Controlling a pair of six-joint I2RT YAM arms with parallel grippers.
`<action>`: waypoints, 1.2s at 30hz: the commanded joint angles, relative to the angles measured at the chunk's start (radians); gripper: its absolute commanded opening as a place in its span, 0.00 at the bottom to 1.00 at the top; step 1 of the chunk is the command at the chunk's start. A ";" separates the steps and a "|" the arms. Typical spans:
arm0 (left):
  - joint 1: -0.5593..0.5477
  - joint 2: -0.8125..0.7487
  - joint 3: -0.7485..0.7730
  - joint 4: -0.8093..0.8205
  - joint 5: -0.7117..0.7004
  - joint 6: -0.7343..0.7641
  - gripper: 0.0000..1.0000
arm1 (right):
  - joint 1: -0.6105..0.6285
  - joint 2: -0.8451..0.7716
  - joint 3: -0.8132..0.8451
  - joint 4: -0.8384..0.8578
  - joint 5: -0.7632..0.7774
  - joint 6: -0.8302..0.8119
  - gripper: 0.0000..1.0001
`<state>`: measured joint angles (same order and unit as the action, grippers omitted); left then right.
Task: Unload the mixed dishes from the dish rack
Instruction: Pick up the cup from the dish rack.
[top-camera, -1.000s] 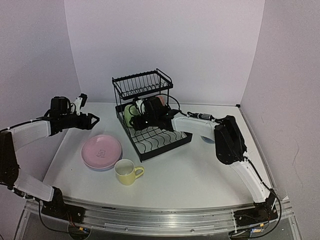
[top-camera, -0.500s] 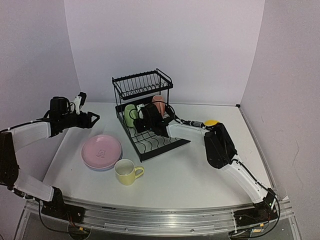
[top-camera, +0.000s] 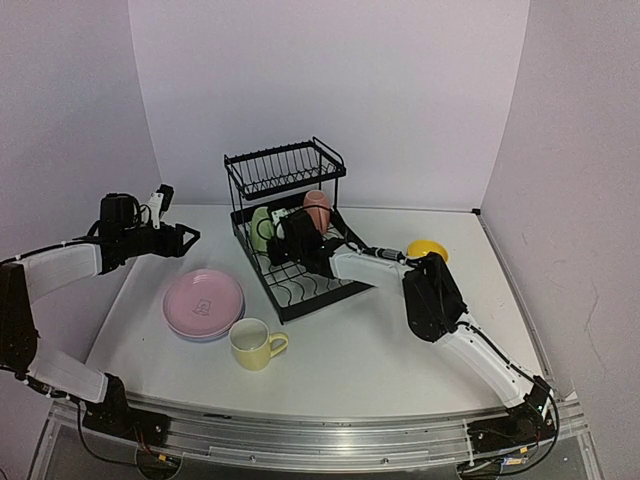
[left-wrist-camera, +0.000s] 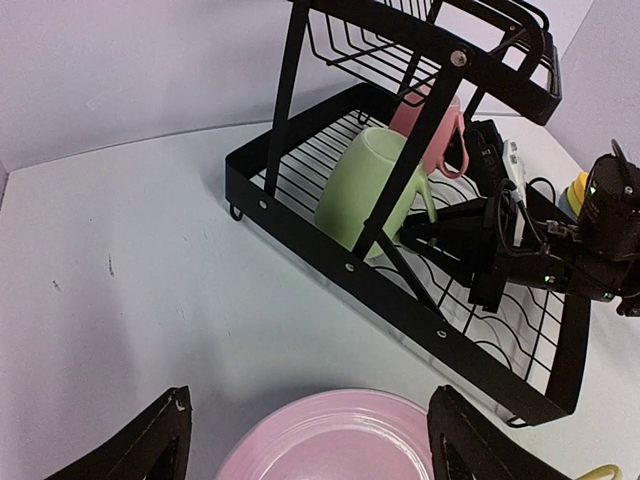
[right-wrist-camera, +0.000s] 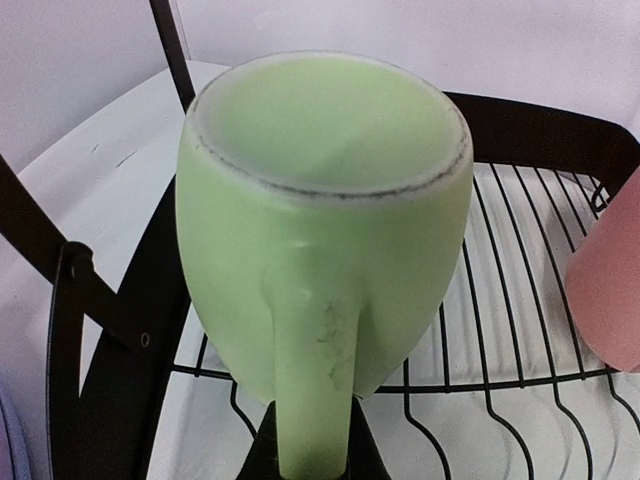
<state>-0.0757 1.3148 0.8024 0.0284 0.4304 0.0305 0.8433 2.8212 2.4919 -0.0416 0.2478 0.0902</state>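
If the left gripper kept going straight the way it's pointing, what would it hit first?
Probably the black wire dish rack, near its light green mug. The open left gripper seems aimed above the round pink plate, though depth is unclear.

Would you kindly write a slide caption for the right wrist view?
Right gripper shut on the handle of the light green mug in the dish rack.

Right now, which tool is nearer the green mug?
Right. The right tool grips the mug's handle in the dish rack; the left tool hangs open outside, by the pink plate.
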 joint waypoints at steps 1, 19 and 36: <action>0.001 -0.001 0.020 0.029 0.042 0.037 0.81 | 0.005 -0.087 -0.060 0.067 -0.014 0.012 0.00; -0.011 -0.055 -0.025 0.101 0.276 0.436 0.78 | 0.005 -0.530 -0.493 -0.131 -0.140 0.383 0.00; -0.292 0.022 -0.044 0.321 0.139 0.927 0.79 | -0.037 -0.728 -0.657 -0.120 -0.337 0.853 0.00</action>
<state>-0.3273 1.3222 0.7839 0.1914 0.5958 0.8093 0.8175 2.2399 1.8304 -0.2602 -0.0248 0.8363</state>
